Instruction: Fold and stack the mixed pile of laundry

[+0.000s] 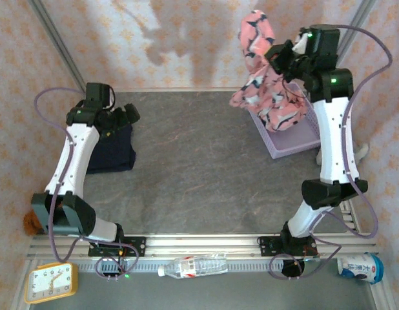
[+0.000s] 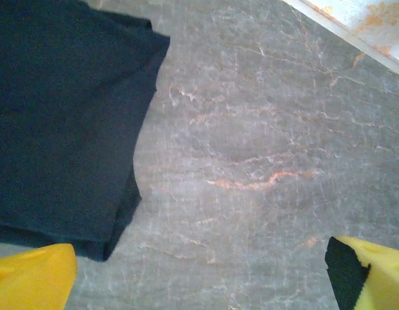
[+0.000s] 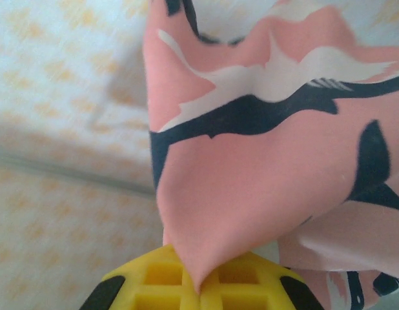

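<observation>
There are 2 garments. 1 dark navy cloth [image 1: 114,154] lies flat on the left of the table [image 1: 199,168]. 1 salmon-pink shark-print cloth [image 1: 261,84] hangs raised over 1 lavender basket [image 1: 288,144]. The left gripper [image 2: 201,261] has its jaws wide apart, empty, just beside the navy cloth's edge. The right gripper [image 3: 199,284] is pinched tight on the pink cloth's fold.

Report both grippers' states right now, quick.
Left gripper: open, holding nothing, above the table beside the navy cloth.
Right gripper: shut on the pink shark-print cloth.
</observation>
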Controlling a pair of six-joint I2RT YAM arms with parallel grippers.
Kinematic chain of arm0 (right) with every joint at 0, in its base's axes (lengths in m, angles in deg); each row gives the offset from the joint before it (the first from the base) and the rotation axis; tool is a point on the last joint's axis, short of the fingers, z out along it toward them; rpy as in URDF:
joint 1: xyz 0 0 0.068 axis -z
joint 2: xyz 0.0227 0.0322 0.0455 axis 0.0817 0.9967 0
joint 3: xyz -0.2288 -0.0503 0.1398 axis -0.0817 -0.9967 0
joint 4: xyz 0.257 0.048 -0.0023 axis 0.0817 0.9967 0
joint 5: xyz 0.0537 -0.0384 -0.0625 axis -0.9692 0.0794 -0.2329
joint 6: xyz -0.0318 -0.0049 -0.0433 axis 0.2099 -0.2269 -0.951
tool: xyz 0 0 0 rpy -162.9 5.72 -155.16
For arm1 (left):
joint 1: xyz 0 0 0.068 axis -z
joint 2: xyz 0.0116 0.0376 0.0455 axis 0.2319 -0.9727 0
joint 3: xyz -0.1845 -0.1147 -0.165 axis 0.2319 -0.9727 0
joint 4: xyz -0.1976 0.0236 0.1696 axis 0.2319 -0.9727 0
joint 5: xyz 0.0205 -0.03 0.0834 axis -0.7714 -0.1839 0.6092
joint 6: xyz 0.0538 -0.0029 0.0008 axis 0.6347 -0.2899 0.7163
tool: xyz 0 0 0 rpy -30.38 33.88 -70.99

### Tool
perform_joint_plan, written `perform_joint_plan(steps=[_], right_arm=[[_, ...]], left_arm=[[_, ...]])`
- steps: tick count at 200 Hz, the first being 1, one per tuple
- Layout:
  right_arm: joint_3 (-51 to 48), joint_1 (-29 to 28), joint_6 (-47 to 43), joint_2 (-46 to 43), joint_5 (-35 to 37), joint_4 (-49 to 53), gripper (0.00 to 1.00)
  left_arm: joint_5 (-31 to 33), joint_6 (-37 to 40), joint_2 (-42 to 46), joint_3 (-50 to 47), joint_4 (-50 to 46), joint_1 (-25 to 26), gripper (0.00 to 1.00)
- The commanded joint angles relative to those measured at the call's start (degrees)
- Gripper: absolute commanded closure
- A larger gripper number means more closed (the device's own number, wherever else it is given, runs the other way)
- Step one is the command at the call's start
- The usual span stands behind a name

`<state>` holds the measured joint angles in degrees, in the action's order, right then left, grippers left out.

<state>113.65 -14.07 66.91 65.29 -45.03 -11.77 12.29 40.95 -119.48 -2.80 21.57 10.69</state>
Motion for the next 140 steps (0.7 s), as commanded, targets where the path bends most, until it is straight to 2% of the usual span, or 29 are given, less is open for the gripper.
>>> perform_joint_plan(steps=[1,31,48,55,66,73,82,103,140], right_arm=[[-5.5,-5.1,2.2,-3.5,-1.6,-0.2,1.00],[-23.7,-10.5,6.2,-10.5,-0.1,-8.2,1.00],[-35.7,-13.8,9.4,-11.5,-1.6,-14.2,0.99],[-39.8,-16.0,10.2,-10.8,-2.4,-16.0,0.91],[-43.6,-19.8,9.5,-8.1,-3.2,-17.0,0.71],[-43.9,-22.2,7.8,-5.9,-2.4,-15.0,0.58],[-42.8,-24.6,4.7,-3.3,0.2,-11.2,0.49],[-41.2,-26.8,0.9,-1.6,8.2,-5.4,0.38],[-44.1,-22.8,0.6,-8.0,25.2,1.3,0.18]], left_arm=[[-1.3,-2.6,7.1,-3.7,1.7,-0.3,0.00],[-2.3,-2.7,13.7,-9.4,0.4,-0.3,0.00],[-2.4,-3.6,16.7,-13.2,0.4,-0.3,0.00],[-2.9,-4.1,17.7,-14.7,0.5,-0.3,0.00],[-4.1,-5.0,19.0,-17.0,1.0,-0.3,0.00],[-5.3,-5.1,19.6,-18.4,1.3,-0.3,0.00],[-6.9,-7.4,20.2,-20.2,2.0,-0.3,0.00],[-9.5,-9.4,21.4,-23.9,3.3,0.0,0.00],[-11.3,-13.0,25.9,-29.2,4.3,1.0,0.00]])
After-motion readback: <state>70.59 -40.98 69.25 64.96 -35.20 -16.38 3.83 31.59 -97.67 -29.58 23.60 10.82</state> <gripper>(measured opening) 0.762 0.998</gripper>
